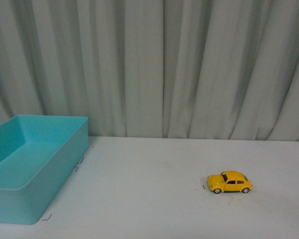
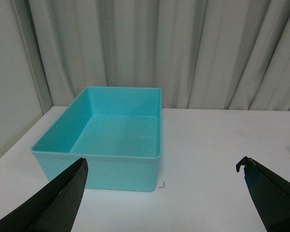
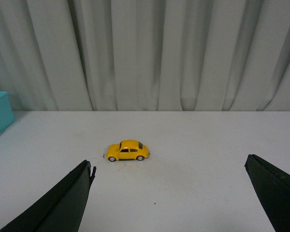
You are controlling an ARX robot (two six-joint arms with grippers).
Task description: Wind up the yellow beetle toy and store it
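both claws released, beetle out on the table

left gripper [image 2: 162,164] was spread wide and gripped nothing, sitting just in front of the teal bin [image 2: 101,171]. right gripper [image 3: 169,162] was spread wide too, holding nothing, facing the yellow beetle toy [image 3: 128,151]. toy stood on its wheels on the white table [image 1: 149,199], side-on, well right of the bin and clear of it. grey curtain [image 1: 164,64] hung behind the bin.
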